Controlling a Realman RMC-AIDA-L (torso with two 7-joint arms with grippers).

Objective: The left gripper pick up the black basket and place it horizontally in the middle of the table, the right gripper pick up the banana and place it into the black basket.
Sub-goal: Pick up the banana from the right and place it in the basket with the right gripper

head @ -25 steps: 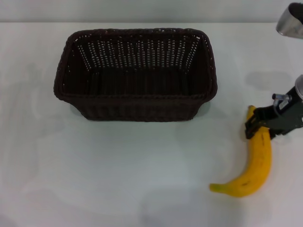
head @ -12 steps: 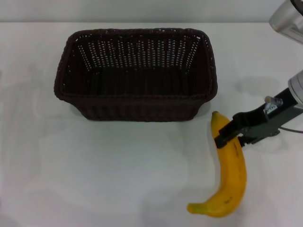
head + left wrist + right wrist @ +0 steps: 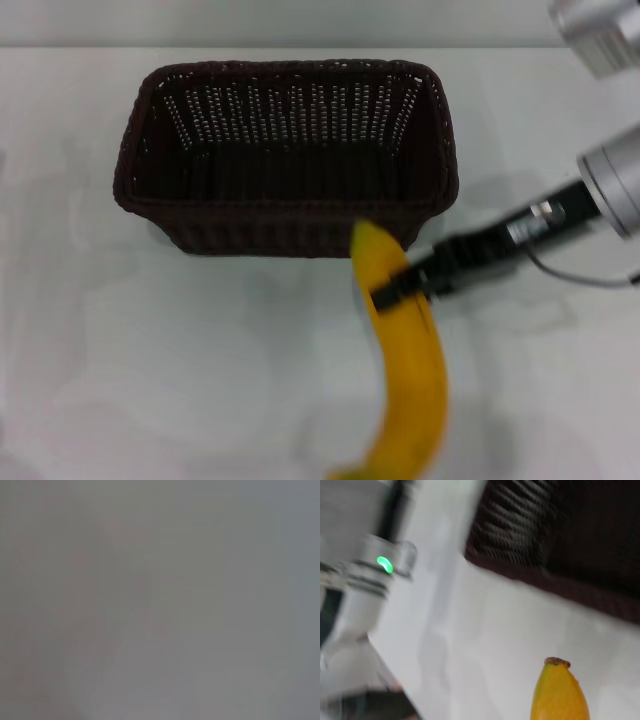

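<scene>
Right claw (image 3: 400,293) is clamped on the banana (image 3: 405,370), lifted just before the black basket (image 3: 285,150), which sits mid-surface (image 3: 150,350). Carry it higher, probably, so the tip clears the near rim, then release over the centre. Left claw is unseen.

I am finding no readable text, label, brand, number or sign anywhere in these views; nothing legible is showing on the black basket (image 3: 288,155), nor on anything beside it.
</scene>
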